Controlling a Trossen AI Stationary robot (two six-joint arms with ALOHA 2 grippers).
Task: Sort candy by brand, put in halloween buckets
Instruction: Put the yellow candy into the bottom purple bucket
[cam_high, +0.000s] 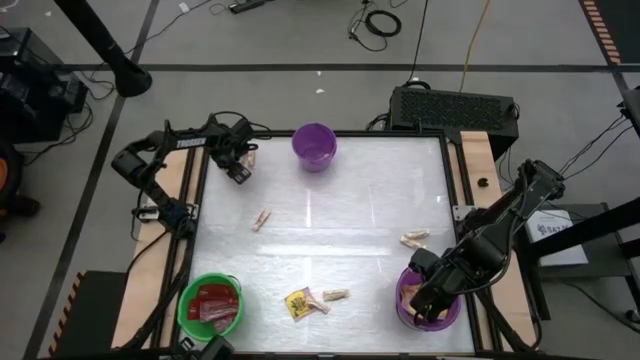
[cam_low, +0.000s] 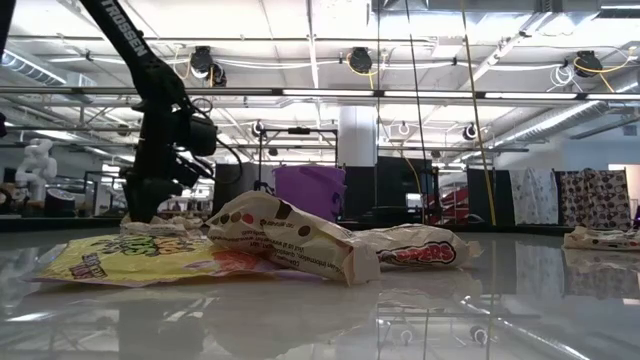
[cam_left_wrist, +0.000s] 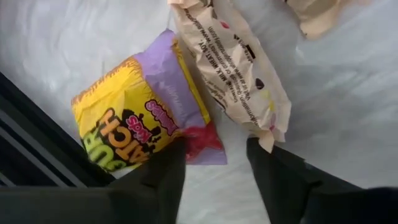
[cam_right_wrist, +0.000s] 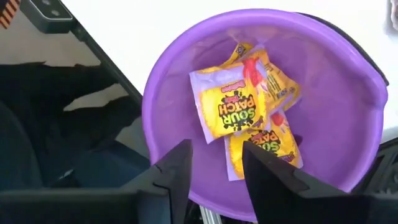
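Candy-sorting table seen from above: right gripper (cam_high: 428, 300), jaws parted and empty, hovers over the lower-right purple bucket (cam_high: 447, 316) of yellow packets (cam_right_wrist: 239, 106) and should swing off it toward the back left, over the table; left gripper (cam_high: 243, 160), upper left, apparently open over more candy (cam_left_wrist: 140, 124).

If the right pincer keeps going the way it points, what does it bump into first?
Probably the yellow packets lying inside the purple bucket. The right pincer hangs open right above it, pointing down inside; how far down is unclear.
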